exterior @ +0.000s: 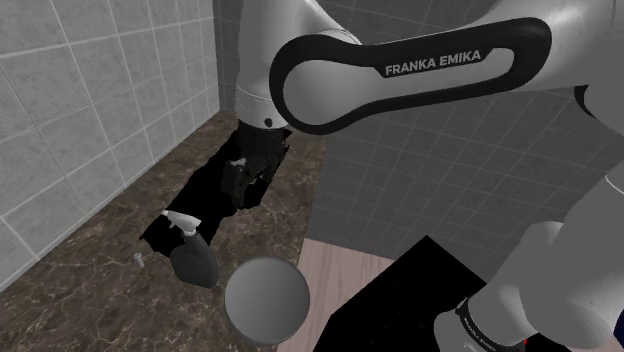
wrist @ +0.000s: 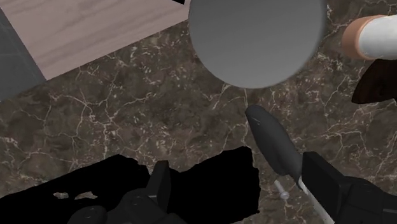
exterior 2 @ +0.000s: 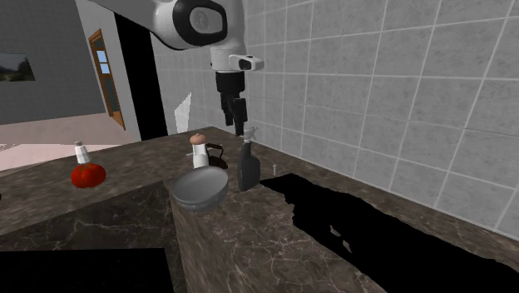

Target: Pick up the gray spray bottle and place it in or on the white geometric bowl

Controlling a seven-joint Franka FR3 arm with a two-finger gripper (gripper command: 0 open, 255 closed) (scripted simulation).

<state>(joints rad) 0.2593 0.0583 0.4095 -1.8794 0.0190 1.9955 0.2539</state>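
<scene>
Dark marbled counter (exterior 2: 249, 241), grey tiled wall (exterior 2: 374, 83) behind. Item one, gripper (exterior 2: 234, 125): I see it poised just above the bottle (exterior 2: 247, 171), fingers spread wide and clasping nothing; the wrist view puts the bottle's head close beside one finger (wrist: 331, 188), contact not clear to me. Item two, bottle: dark grey, upright, flask-shaped with a narrow neck and pale nozzle, standing near the wall. Item three, bowl (exterior 2: 200, 187): plain grey, round, shallow, just beside the bottle at the counter's corner. Item four, room: a ragged black area (exterior 2: 349, 216) beside the bottle; a white-bodied shaker (exterior 2: 198, 150) near the bowl.
</scene>
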